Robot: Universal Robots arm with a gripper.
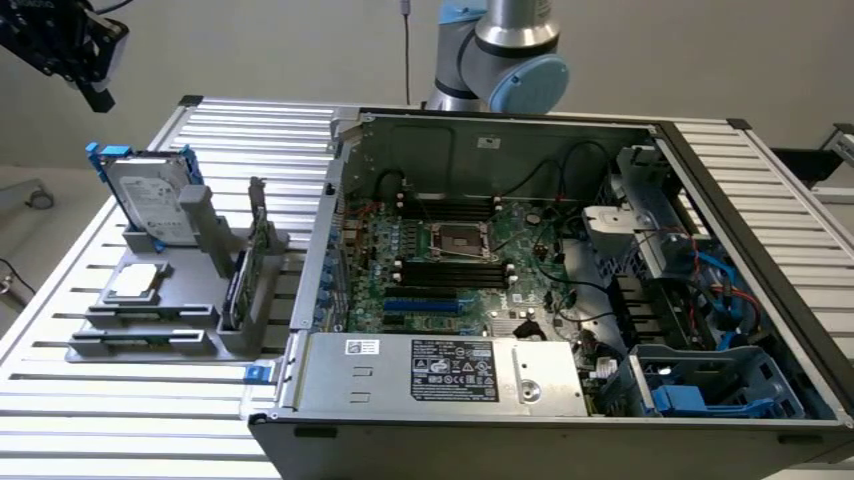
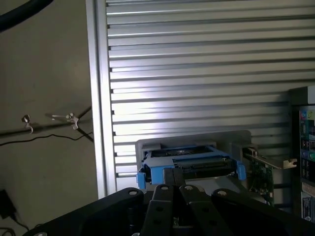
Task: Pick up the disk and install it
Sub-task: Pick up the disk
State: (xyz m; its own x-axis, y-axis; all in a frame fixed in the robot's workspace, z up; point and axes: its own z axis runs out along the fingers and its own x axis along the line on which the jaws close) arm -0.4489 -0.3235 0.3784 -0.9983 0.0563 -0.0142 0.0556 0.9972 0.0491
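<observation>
Approach step: empty pincer (image 1: 96, 98), closed tight, hangs upper left, well above the upright disk (image 1: 144, 195); a grasp needs it opened and lowered

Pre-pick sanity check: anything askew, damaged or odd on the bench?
Nothing stands out. The disk stands on edge in its grey stand, and the open computer case shows no damage. The gripper hangs shut above the disk, empty.

The arm (image 1: 501, 60) holds its fingers (image 2: 166, 192) pressed together, raised high.
</observation>
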